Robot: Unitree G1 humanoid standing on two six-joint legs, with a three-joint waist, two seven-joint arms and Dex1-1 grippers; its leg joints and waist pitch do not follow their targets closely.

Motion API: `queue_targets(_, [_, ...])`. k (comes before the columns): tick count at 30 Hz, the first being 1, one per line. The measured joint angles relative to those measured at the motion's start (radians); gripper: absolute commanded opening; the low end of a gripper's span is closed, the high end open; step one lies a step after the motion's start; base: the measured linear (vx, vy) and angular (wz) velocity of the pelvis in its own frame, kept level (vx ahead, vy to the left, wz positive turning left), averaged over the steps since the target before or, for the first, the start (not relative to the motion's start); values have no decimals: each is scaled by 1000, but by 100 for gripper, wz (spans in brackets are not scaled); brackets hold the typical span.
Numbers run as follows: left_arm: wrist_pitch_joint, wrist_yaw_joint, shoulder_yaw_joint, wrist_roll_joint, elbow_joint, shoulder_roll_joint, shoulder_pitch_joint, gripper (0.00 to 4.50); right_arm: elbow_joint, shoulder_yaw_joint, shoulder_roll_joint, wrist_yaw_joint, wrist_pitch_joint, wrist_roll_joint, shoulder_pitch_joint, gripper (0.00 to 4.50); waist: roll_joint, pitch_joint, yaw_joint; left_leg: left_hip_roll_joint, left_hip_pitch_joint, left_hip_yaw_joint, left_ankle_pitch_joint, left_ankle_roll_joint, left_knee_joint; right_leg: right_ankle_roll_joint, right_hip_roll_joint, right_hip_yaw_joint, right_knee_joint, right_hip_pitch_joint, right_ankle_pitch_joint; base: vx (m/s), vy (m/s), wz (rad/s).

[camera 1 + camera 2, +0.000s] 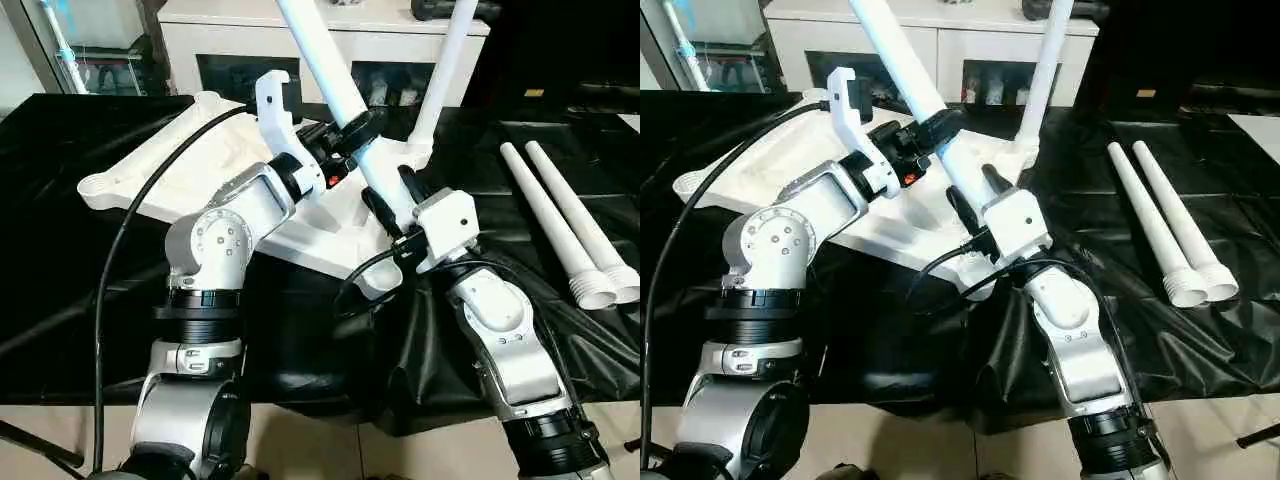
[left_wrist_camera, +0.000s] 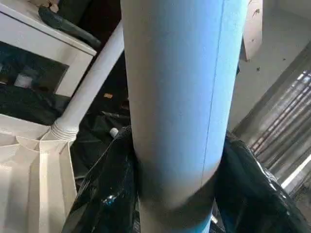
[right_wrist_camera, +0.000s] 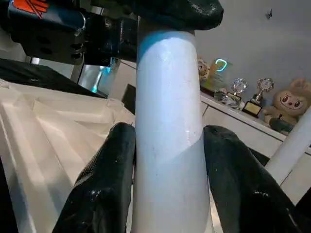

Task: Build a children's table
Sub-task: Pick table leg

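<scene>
- A white plastic rectangular tabletop (image 1: 215, 165) is seen lying upside down, ribbed underside up, on a table covered with black sheeting (image 1: 90, 290).
- A long tapered white tube leg (image 1: 345, 105) is seen rising at a slant from the near corner socket (image 1: 375, 278) of the tabletop, its upper end cut off by the picture's edge.
- The slanted leg is pinched by the left gripper (image 1: 355, 128) higher up; in the left wrist view a black finger (image 2: 104, 194) is pressed against each side of the tube.
- The same leg is clamped lower down, just above the socket, by the right gripper (image 1: 392, 198); its black fingers (image 3: 104, 179) are seen touching both sides of the tube.
- A second white tube leg (image 1: 445, 65) is seen standing in the far corner socket of the tabletop, leaning slightly.
- Two further white tube legs (image 1: 560, 220) are laid side by side, touching, on the black sheeting at the right, well apart from the tabletop.
- A white cabinet with glass doors (image 1: 210, 45) is seen behind the table.
</scene>
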Motion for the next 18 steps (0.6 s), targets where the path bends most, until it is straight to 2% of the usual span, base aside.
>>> queue_targets(1, [0, 0, 0, 0, 0, 0, 0, 186, 0, 0, 0, 4, 0, 3, 0, 235, 0, 0, 0, 0, 0, 0, 0, 0, 0, 0, 0, 0, 0, 0, 0, 0, 0, 0])
queue_targets(2, [0, 0, 0, 0, 0, 1, 0, 186, 0, -2, 1, 13, 2, 16, 0, 249, 0, 0, 0, 0, 0, 0, 0, 0, 0, 0, 0, 0, 0, 0, 0, 0, 0, 0])
queue_targets(6, [-4, -2, -7, 12, 1, 22, 0, 186, -25, -3, 3, 82, 42, 94, 4, 282, 0, 0, 3, 0, 0, 0, 0, 0, 0, 0, 0, 0, 0, 0, 0, 0, 0, 0])
queue_targets(10, [-36, -3, -11, 36, 25, 42, -4, 185, -88, 15, -10, 139, 77, 133, 8, 314, 0, 0, 6, 0, 0, 0, 0, 0, 0, 0, 0, 0, 1, 0, 0, 0, 0, 0])
queue_targets(13, [-53, -10, -17, 56, 62, 73, -21, 185, -140, 16, -42, 180, 131, 173, 33, 340, 0, 0, 11, 0, 0, -1, 0, 0, 1, -1, 0, 0, 1, 1, 0, 0, 0, 0])
queue_targets(18, [-80, -19, -8, 66, 95, 106, -38, 185, -166, -18, -84, 229, 214, 251, 39, 366, 0, 0, 13, 0, 1, -1, 0, 1, 3, -2, 0, 0, 1, 2, 2, 0, 0, 0])
